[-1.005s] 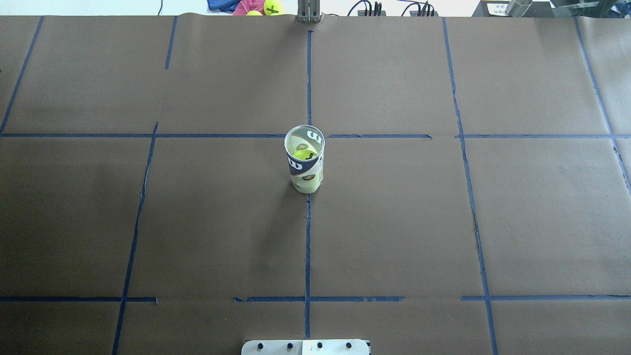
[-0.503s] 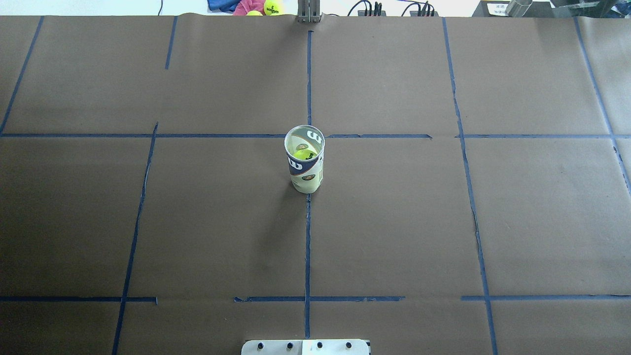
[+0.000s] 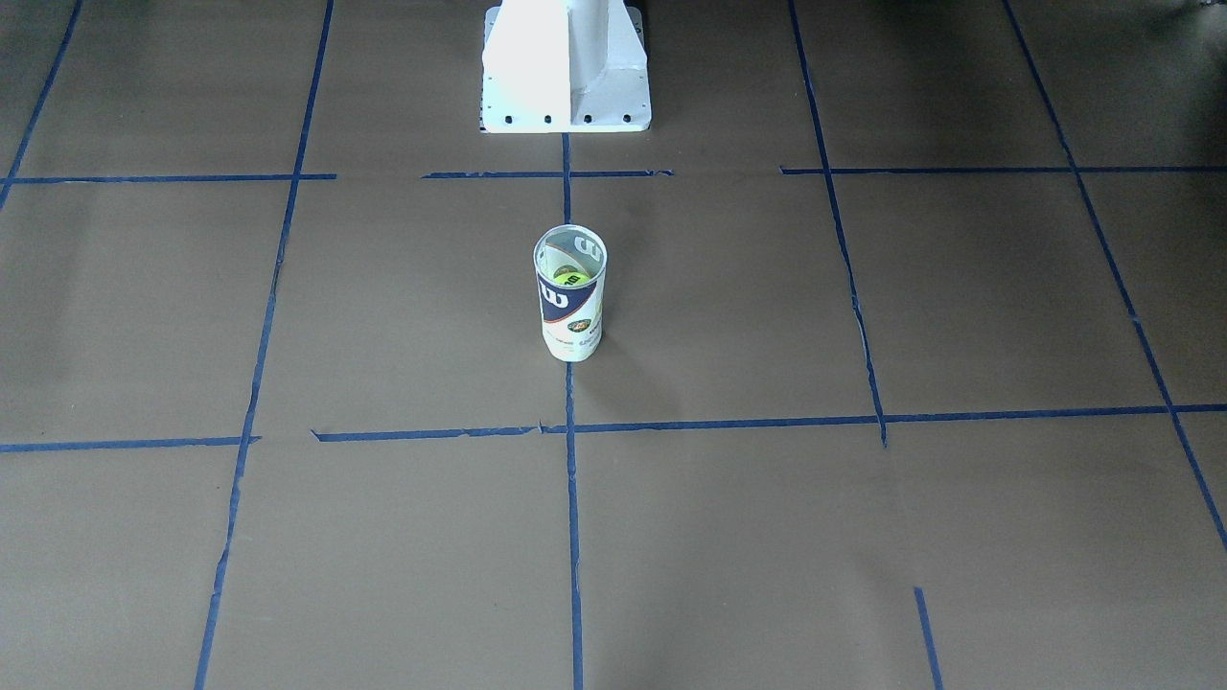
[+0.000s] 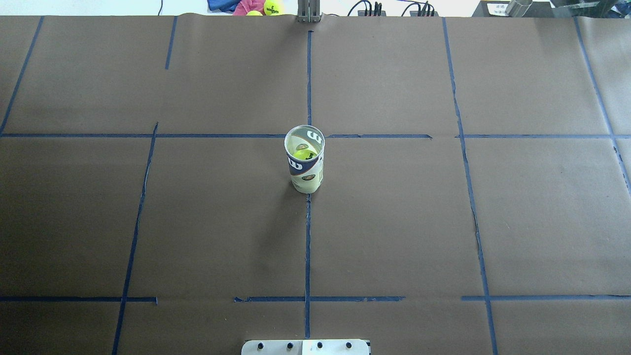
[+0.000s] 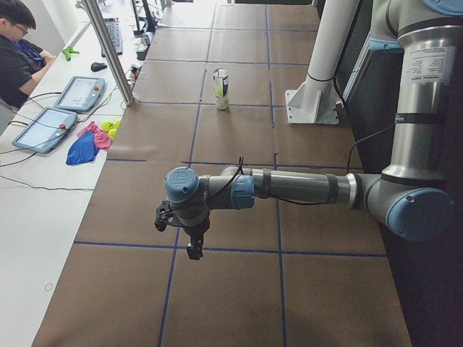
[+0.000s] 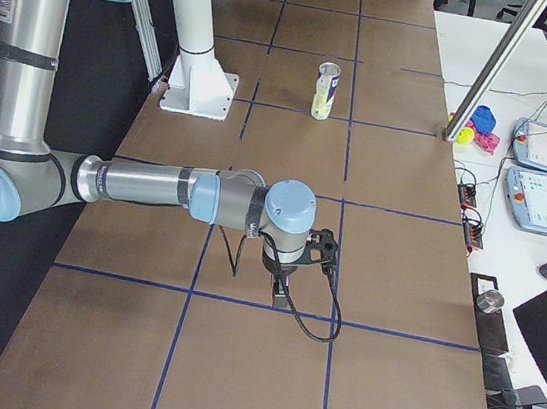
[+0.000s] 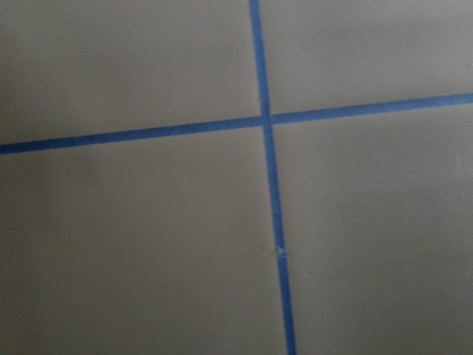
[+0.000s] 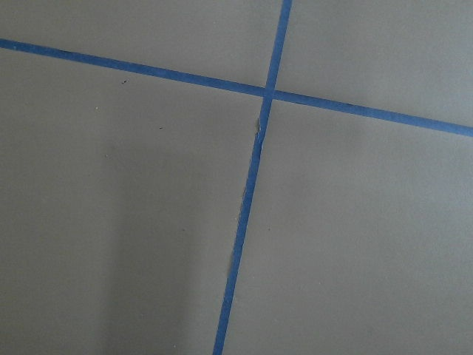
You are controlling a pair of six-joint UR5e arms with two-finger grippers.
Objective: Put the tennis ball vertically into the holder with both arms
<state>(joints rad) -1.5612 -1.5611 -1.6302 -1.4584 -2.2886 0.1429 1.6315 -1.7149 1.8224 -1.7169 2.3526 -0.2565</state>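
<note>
The holder (image 4: 304,167), a clear tube with a navy and white Wilson label, stands upright at the table's middle on a blue tape line. It also shows in the front-facing view (image 3: 569,311) and both side views (image 5: 221,88) (image 6: 325,90). The tennis ball (image 4: 301,154) sits inside it, seen through the open top (image 3: 569,277). My left gripper (image 5: 194,249) hangs over the table far from the holder, near the robot's left end. My right gripper (image 6: 281,294) hangs likewise at the right end. Both show only in side views, so I cannot tell if they are open or shut.
The white robot pedestal (image 3: 566,67) stands behind the holder on the robot's side. Spare tennis balls and coloured cloths (image 4: 256,7) lie beyond the table's far edge. An operator (image 5: 18,50) sits at a side desk with tablets (image 5: 43,129). Blue tape lines cross the brown tabletop (image 4: 443,222).
</note>
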